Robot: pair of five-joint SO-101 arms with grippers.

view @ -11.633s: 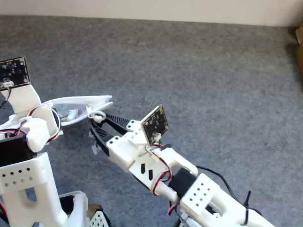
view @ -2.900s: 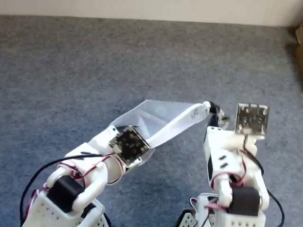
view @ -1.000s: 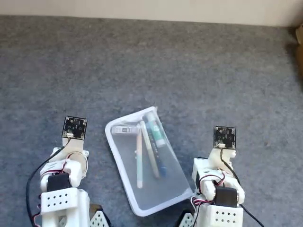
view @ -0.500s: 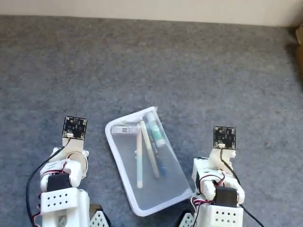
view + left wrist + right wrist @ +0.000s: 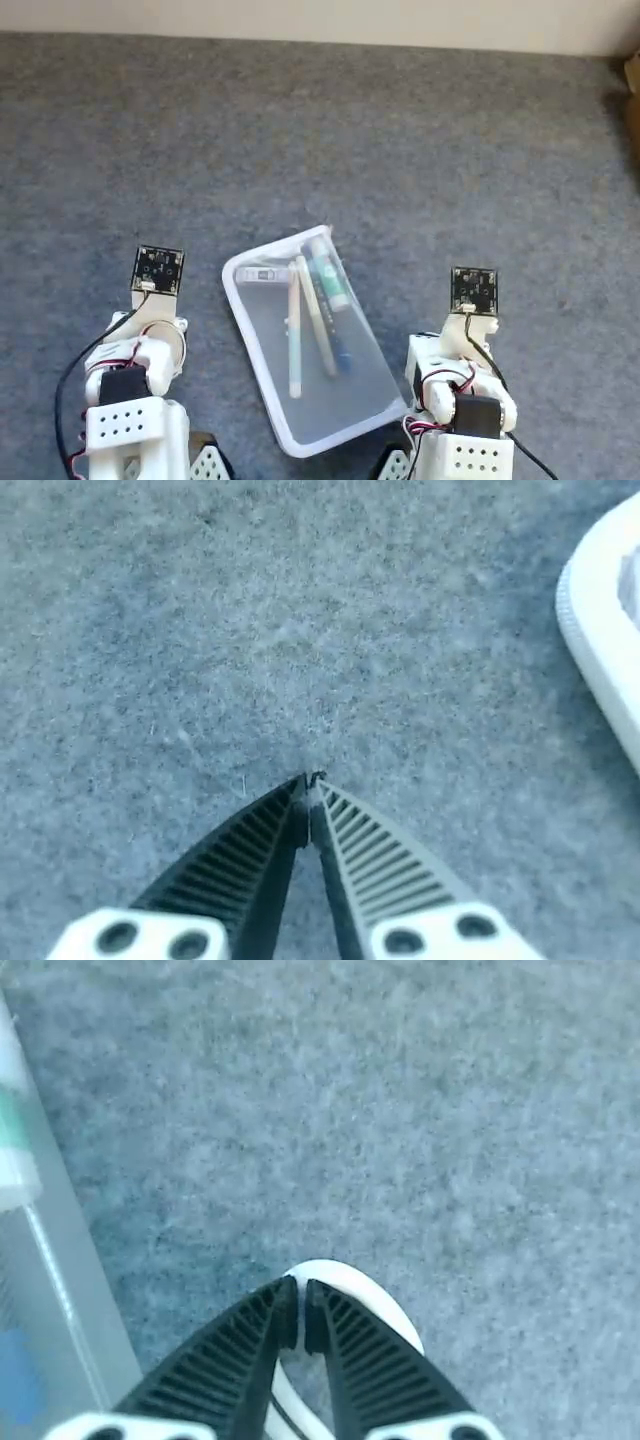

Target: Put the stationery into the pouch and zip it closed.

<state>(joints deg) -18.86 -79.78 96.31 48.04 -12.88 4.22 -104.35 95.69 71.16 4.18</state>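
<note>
Grey carpet point(image 5: 400, 130) covers the whole work surface, running to a pale wall strip point(image 5: 300, 18) at the far edge. The clear pouch point(image 5: 335, 415) lies flat on it near the middle, set diagonally between the two arms. The left arm point(image 5: 135, 380) and right arm point(image 5: 460, 400) sit folded at the near edge, the left well apart from the pouch and the right close beside it. Inside the pouch lie a cream pen point(image 5: 295, 340), a green-and-white pen point(image 5: 327, 280) and a blue pen point(image 5: 341, 357), so the filling looks done. The zip seems shut, though its slider is too small to tell. The left gripper point(image 5: 310, 780) and right gripper point(image 5: 297, 1290) have their jaws closed, empty, the left over bare carpet and the right over a white loop.
</note>
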